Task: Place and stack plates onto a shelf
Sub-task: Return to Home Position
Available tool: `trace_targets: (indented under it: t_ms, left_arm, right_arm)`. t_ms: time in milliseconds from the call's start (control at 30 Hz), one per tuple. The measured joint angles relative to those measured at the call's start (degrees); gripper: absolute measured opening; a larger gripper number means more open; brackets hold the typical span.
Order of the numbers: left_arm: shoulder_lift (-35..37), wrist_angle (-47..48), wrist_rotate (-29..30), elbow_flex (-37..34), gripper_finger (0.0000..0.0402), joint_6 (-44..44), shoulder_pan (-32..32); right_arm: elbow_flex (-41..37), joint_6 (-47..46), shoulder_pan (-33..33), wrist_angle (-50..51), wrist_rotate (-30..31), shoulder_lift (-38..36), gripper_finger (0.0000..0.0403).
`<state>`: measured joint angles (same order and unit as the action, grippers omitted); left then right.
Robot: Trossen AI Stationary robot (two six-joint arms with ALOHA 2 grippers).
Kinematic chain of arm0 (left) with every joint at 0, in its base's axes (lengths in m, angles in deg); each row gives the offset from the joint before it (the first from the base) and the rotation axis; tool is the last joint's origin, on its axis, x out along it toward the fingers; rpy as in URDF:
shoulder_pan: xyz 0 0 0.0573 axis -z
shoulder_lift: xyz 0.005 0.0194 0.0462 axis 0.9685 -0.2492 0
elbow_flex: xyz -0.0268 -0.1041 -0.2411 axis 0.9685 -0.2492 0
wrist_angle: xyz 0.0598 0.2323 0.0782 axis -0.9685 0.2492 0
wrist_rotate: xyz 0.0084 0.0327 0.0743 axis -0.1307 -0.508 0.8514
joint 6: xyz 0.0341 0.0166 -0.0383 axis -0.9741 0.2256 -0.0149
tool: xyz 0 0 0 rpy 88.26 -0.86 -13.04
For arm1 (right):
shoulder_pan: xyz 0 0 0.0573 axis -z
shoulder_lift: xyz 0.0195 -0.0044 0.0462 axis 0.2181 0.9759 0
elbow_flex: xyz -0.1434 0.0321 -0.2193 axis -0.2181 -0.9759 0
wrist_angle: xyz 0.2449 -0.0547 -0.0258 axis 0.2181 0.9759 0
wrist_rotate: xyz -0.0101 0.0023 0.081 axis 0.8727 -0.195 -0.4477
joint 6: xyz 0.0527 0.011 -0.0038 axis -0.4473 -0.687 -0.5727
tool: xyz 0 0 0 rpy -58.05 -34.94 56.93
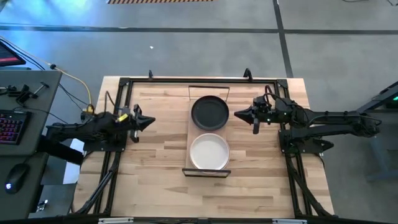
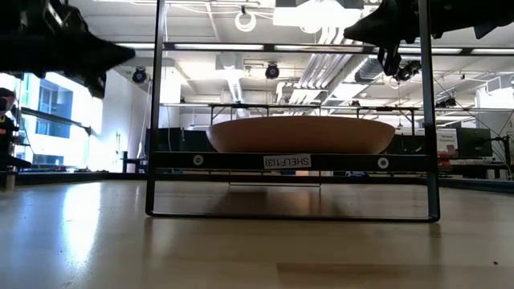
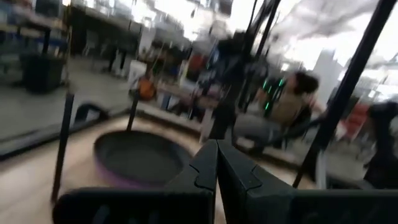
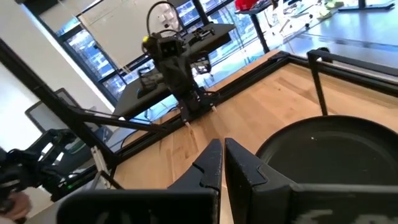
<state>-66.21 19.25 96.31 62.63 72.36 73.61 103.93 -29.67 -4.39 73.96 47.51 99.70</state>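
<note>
The shelf (image 1: 192,133) lies lengthwise down the middle of the table. A black plate (image 1: 209,113) sits on its far half. In the left wrist view this black plate (image 3: 138,155) rests on the purple plate (image 3: 118,181), whose rim shows beneath it. A cream-white plate (image 1: 209,152) sits on the near half. The low view shows a pinkish plate (image 2: 301,135) on the shelf (image 2: 289,161). My left gripper (image 1: 151,122) hovers shut left of the shelf. My right gripper (image 1: 236,114) hovers shut just right of the black plate (image 4: 336,155).
Black metal frame bars (image 1: 118,124) run along the table's left, right and far edges. A desk with a keyboard (image 1: 12,124) and mouse stands off the left side. Bare tabletop (image 1: 161,180) lies on both sides of the shelf.
</note>
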Motion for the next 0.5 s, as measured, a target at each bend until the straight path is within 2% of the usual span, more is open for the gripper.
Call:
trace_targets:
  t_ms: [100,267,367,500]
  left_arm:
    - [-0.02,6.92,0.03,-0.01,0.0,0.07,0.0]
    - [0.02,6.94,-1.14,-0.02,0.0,-0.85,-0.36]
    - [-0.41,6.81,0.04,-0.02,0.0,0.38,-0.98]
    - [-1.12,6.87,0.13,-0.02,0.0,-2.36,-1.21]
  right_arm:
    - [0.0,0.0,0.0,-0.01,-0.86,0.0,0.0]
    - [0.0,0.31,0.0,0.33,-0.99,0.0,0.0]
    - [0.0,1.16,0.0,0.54,-3.46,-0.07,0.0]
    - [-0.4,4.8,-0.65,1.64,-5.83,-0.67,0.0]
